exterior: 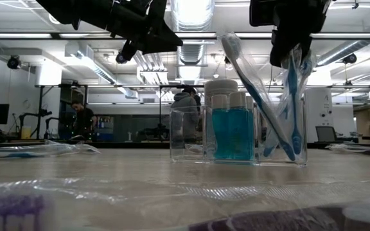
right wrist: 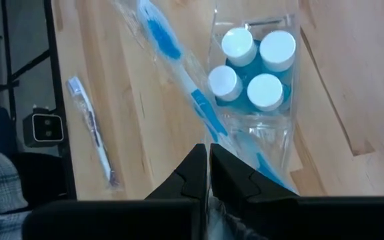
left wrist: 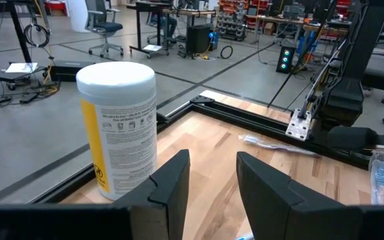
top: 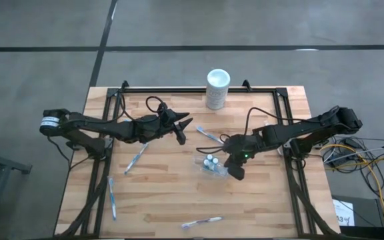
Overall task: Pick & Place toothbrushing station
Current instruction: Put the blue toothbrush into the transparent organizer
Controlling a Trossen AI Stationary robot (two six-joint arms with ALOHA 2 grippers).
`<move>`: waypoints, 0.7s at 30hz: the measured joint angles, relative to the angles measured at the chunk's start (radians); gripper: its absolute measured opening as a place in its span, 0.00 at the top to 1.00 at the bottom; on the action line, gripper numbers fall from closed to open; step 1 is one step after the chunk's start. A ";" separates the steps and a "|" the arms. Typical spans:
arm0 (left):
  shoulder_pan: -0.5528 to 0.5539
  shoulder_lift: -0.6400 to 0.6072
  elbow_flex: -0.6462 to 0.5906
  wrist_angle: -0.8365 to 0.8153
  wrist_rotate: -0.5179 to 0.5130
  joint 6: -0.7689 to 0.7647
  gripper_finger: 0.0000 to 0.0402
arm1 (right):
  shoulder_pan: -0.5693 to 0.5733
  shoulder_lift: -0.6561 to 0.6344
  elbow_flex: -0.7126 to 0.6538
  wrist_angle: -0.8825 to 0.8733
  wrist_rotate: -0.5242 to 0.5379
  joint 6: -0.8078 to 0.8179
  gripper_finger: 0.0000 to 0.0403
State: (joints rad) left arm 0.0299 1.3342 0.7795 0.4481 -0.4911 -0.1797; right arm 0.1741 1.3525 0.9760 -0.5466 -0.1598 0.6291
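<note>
Your right gripper is pinched tight on a wrapped toothbrush, directly above the clear cup that holds four white-capped teal tubes. Your left gripper hovers with fingers apart and empty, well off from the cup, the white wipes canister just ahead of it.
</note>
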 joint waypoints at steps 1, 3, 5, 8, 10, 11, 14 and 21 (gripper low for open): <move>0.000 0.000 0.000 0.000 0.000 0.000 0.68 | 0.000 0.000 0.000 0.005 0.000 0.000 0.97; 0.000 0.000 0.000 0.000 0.000 0.000 0.68 | 0.000 0.000 0.000 0.004 0.001 0.003 0.97; 0.000 0.000 0.000 0.000 0.000 0.000 0.68 | 0.000 0.000 0.000 0.005 0.002 0.003 0.97; 0.000 0.000 0.000 0.000 0.000 0.000 0.68 | 0.000 0.000 0.000 0.005 0.002 0.003 0.97; 0.000 0.001 0.000 0.000 0.000 0.000 0.68 | 0.000 0.000 0.000 0.005 0.002 0.003 0.97; 0.000 0.001 0.000 0.000 0.000 0.000 0.68 | 0.000 0.000 0.000 0.005 0.002 0.003 0.97; 0.000 0.001 0.000 0.000 0.000 0.000 0.68 | 0.000 0.000 0.000 0.005 0.002 0.003 0.97; 0.000 0.002 0.000 0.000 0.000 0.000 0.68 | -0.004 -0.003 0.000 0.013 0.030 0.035 0.97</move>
State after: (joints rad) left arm 0.0299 1.3361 0.7795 0.4477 -0.4911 -0.1795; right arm 0.1699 1.3491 0.9760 -0.5332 -0.1301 0.6639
